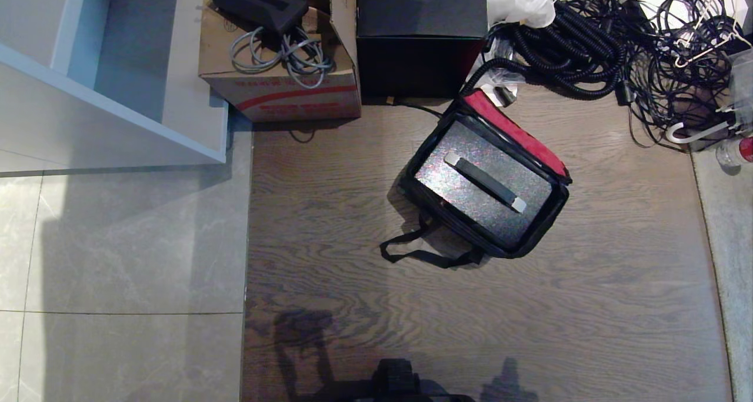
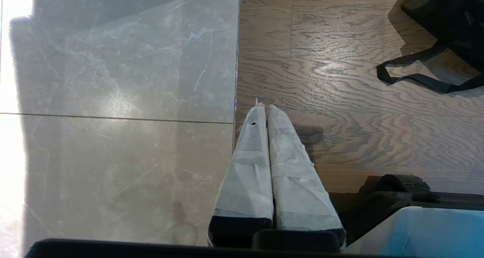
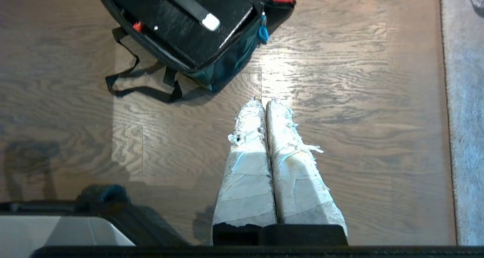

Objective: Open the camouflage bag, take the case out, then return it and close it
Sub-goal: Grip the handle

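Camouflage bag (image 1: 532, 140) open centre-right, case (image 1: 482, 191) inside; left gripper (image 2: 263, 107) and right gripper (image 3: 262, 101) both pressed together, empty; next: reach case handle (image 1: 486, 181)

Camouflage bag (image 1: 532, 240) open on floor (case (image 1: 470, 196) inside).

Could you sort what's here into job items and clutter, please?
Job: bag, lid open; case inside it; right gripper, shut, above floor.
Clutter: cardboard box; black box; cables; bottle.
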Available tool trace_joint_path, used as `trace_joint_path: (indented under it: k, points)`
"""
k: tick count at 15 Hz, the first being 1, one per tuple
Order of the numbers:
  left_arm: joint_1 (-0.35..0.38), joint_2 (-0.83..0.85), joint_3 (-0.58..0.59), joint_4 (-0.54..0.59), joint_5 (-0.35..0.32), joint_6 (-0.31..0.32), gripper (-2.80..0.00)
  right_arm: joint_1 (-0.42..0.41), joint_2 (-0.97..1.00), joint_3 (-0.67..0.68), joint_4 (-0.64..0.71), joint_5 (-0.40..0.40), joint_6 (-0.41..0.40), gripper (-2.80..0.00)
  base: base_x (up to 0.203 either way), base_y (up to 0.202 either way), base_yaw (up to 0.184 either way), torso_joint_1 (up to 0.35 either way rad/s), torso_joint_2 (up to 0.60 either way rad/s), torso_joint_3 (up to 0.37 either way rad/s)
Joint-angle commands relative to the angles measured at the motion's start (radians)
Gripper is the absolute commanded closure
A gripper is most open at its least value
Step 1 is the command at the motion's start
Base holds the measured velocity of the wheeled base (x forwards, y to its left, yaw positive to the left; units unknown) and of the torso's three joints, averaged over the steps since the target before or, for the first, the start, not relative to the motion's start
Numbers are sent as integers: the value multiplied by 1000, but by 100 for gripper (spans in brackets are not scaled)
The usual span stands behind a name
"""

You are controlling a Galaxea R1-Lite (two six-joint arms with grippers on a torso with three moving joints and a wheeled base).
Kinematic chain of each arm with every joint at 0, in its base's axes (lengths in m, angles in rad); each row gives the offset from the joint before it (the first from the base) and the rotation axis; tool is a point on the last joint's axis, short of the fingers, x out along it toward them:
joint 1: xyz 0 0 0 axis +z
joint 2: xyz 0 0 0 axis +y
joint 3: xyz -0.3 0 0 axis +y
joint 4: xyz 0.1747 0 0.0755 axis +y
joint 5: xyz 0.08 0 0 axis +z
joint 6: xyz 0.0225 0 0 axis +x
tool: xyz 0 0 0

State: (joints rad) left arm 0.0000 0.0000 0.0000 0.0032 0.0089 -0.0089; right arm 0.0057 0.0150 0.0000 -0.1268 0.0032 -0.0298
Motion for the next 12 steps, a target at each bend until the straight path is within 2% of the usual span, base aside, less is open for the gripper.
trace_joint_path:
  k: [1, 12]
  points:
    - [0, 0, 0, 0, 0, 0, 0, 0, -12, 40, -2, 0, 2, 0, 0, 0, 0, 0, 0, 0]
    - [0, 0, 0, 0, 0, 0, 0, 0, -12, 40, -2, 0, -1, 0, 0, 0, 0, 0, 0, 0]
